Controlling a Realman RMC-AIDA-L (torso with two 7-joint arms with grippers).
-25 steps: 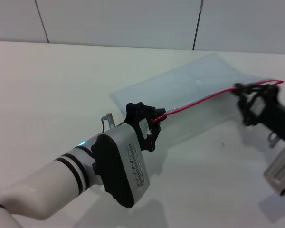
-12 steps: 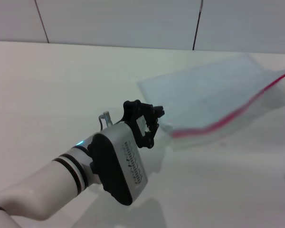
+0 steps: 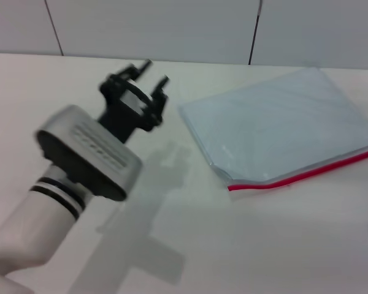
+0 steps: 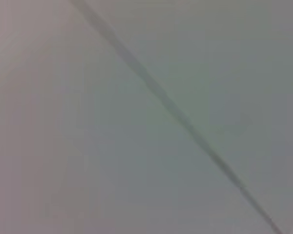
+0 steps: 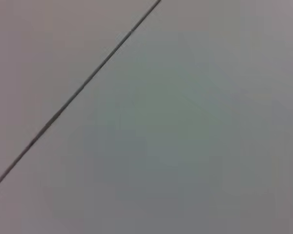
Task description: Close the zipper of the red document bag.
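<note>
White table (image 3: pixel 245 245) surface fills the head view, backed by a pale panelled wall (image 3: pixel 153 27) with dark vertical seams. At the left, the left arm reaches forward over the table, and its left hand (image 3: pixel 154 72) is raised clear of the surface near the wall line. Its fingers (image 3: pixel 164 82) are spread apart and grasp nothing. To the right, well apart from that hand, the red document bag (image 3: pixel 282 135) lies flat on the table. The zipper (image 3: pixel 306 174) runs along the bag's near long edge, from the near corner out to the right border of the view. The right hand does not appear in any view. Both wrist views show only a plain pale surface crossed by one dark diagonal seam.
</note>
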